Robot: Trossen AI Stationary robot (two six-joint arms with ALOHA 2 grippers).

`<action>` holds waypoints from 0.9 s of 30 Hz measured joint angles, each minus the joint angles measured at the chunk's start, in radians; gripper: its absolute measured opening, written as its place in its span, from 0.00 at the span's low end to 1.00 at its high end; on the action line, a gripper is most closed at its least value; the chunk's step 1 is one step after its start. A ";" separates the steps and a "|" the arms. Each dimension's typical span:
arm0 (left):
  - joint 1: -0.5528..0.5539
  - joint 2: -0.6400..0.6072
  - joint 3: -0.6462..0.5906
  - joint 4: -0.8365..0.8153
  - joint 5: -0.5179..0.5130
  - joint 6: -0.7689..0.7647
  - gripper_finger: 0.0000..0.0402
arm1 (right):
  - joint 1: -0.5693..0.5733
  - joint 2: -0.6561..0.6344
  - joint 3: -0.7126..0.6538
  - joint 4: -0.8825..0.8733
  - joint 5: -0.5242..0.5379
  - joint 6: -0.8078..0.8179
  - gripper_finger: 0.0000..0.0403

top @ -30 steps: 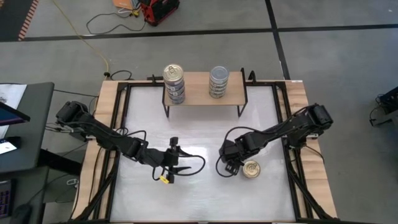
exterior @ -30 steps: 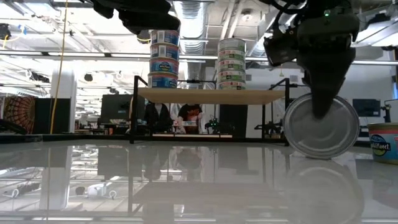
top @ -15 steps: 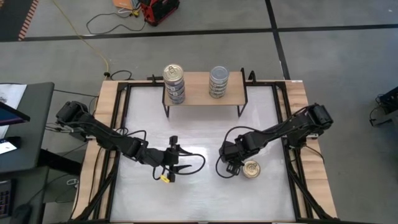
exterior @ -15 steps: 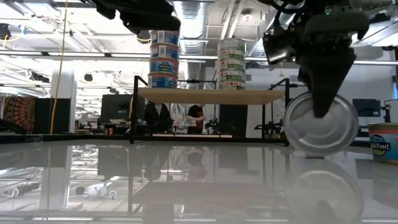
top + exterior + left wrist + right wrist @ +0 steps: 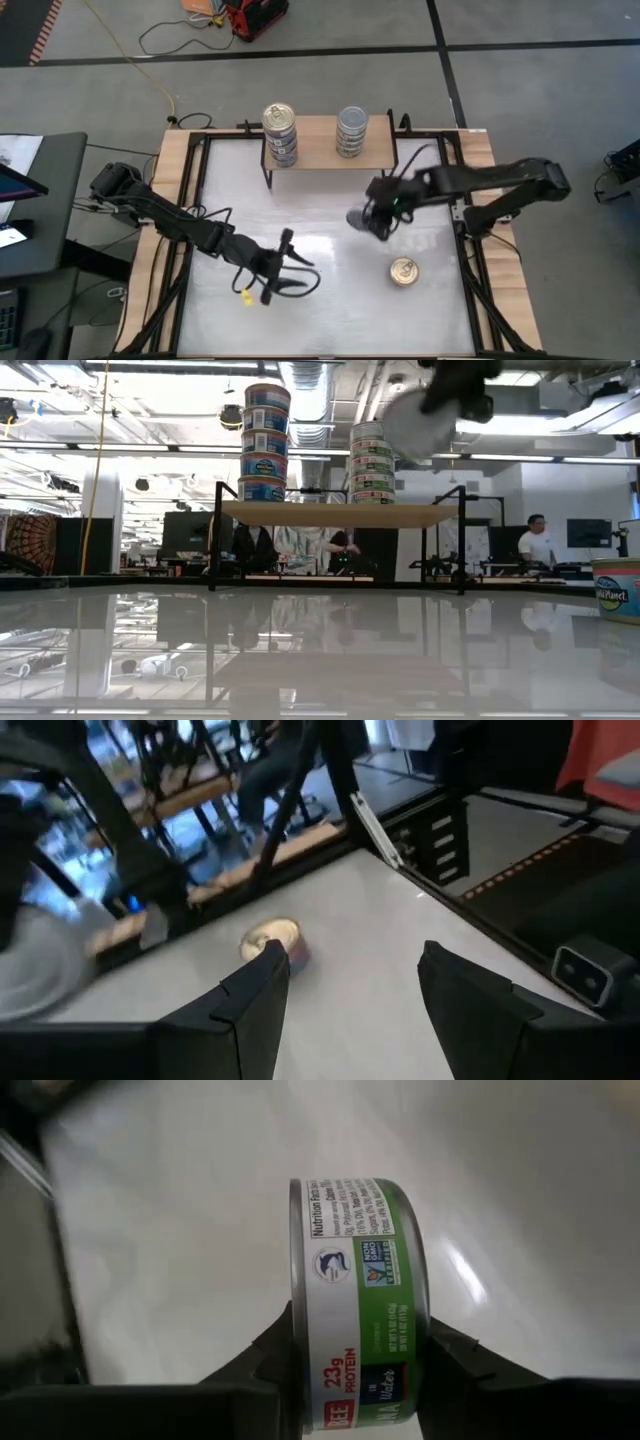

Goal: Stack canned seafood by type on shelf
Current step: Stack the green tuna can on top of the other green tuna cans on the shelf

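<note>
On the left of the white worktop (image 5: 330, 310), the left end effector (image 5: 283, 283) is moving well above the surface near the front edge with its fingers apart and nothing between them, presumably kept clear of the working side. Further back, the low light-wood shelf on thin black legs (image 5: 320, 152) carries two stacks: a stack of gold-topped tins with blue labels (image 5: 280, 133) at its left end and a stack of silver-topped tins with green-marked labels (image 5: 351, 131) toward its right, which suggests that one column is reserved per type. To the right of centre, the right end effector (image 5: 372, 217) is held above the worktop, clamped across the sides of a short round tin with a green and white label (image 5: 360, 1300); the tin is gripped on edge, and its label suggests the silver-topped stack as its place. Near the right front, one gold-topped tin (image 5: 404, 271) is left standing on the worktop, not yet shelved.
</note>
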 joint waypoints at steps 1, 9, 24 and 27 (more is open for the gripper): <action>0.000 0.000 0.000 0.011 0.002 0.023 0.53 | -0.028 -0.022 0.000 0.032 -0.014 -0.013 0.38; 0.094 0.000 -0.022 0.069 0.089 0.037 0.53 | -0.346 -0.130 0.022 0.128 -0.196 -0.113 0.38; 0.275 0.000 -0.143 0.247 0.089 -0.032 0.53 | -0.776 0.100 0.303 0.149 -0.667 -0.223 0.38; 0.282 0.000 -0.133 0.251 0.018 -0.054 0.53 | -0.806 0.166 0.382 0.106 -0.734 -0.224 0.38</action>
